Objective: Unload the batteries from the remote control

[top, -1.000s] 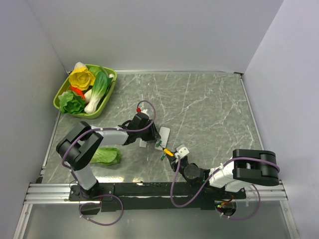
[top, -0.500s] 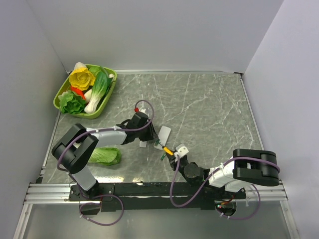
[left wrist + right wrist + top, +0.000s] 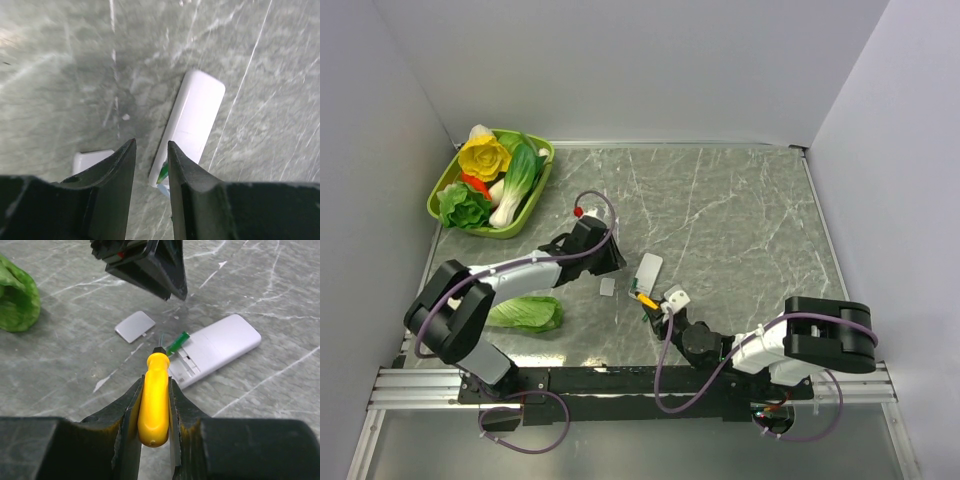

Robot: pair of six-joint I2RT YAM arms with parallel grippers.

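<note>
The white remote control [image 3: 648, 269] lies face down mid-table, its battery bay open at the near end. In the right wrist view the remote [image 3: 220, 345] has one green battery [image 3: 178, 342] sticking up out of that end; the other battery is hidden. My right gripper [image 3: 156, 382] is shut on the yellow screwdriver handle [image 3: 155, 400], whose tip is at the battery. My left gripper [image 3: 150, 150] hovers just left of the remote [image 3: 195, 115], fingers a narrow gap apart with nothing between them. The battery's green tip [image 3: 163, 175] shows beside its right finger.
The small white cover piece [image 3: 607, 287] lies left of the remote, also in the right wrist view [image 3: 134, 326]. A green leafy vegetable [image 3: 525, 312] lies near the left arm. A green basket [image 3: 542, 172] of toy vegetables stands at the far left.
My left gripper has drawn back to the left, off the remote. My right gripper has moved slightly left with the screwdriver, closer to the remote's near end.
</note>
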